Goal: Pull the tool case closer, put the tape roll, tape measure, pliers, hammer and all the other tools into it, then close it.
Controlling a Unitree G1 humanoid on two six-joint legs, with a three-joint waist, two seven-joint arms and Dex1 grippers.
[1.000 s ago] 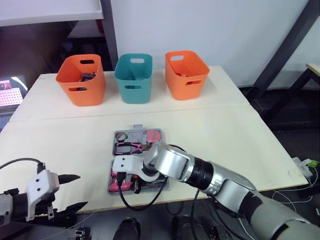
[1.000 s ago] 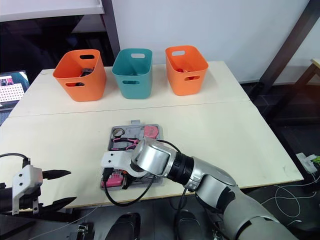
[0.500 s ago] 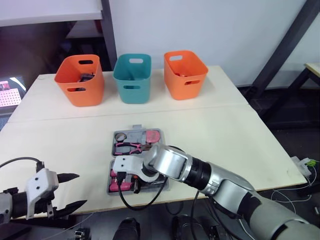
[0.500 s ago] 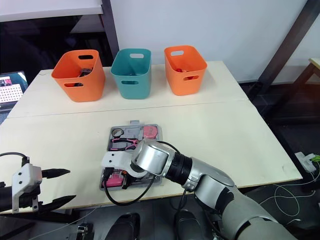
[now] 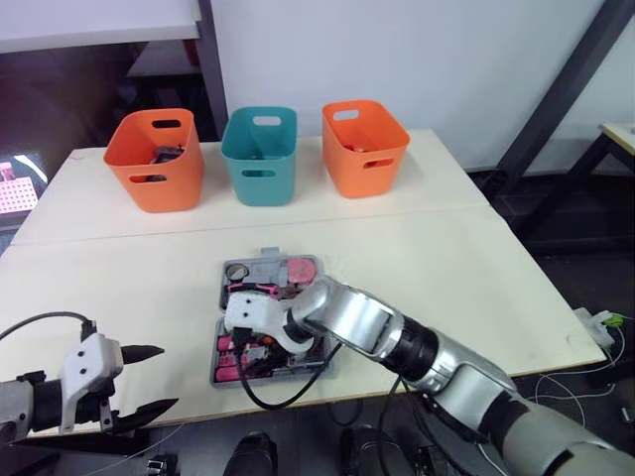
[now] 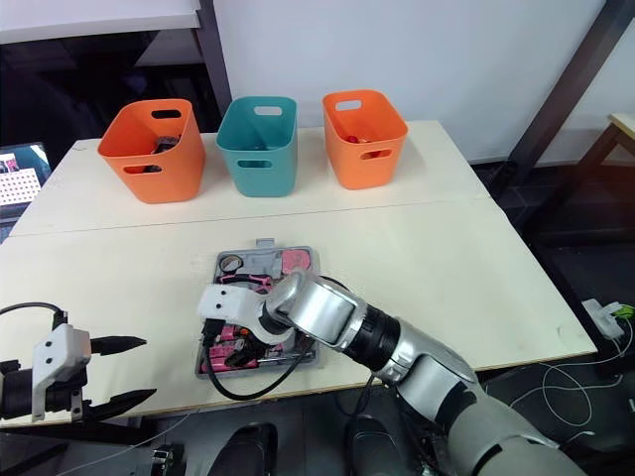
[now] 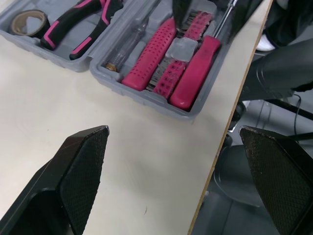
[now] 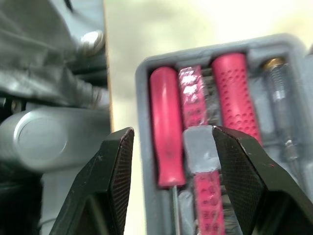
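A grey plastic tool case (image 7: 146, 96) lies open at the near edge of the pale wooden tabletop (image 5: 446, 268); the right gripper (image 8: 171, 132) hovers over its near half, jaws spread astride pink textured handles (image 8: 166, 122), probably seating them, while the left gripper (image 5: 164, 377) hangs clear, jaws released.

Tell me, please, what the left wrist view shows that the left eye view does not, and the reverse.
Left wrist view: the pink-handled hammer and screwdriver lying side by side, mostly unobstructed. Left eye view: a teal plastic bin between two orange plastic bins at the table's far side. Both: the open grey plastic tool case holding black-and-pink pliers.
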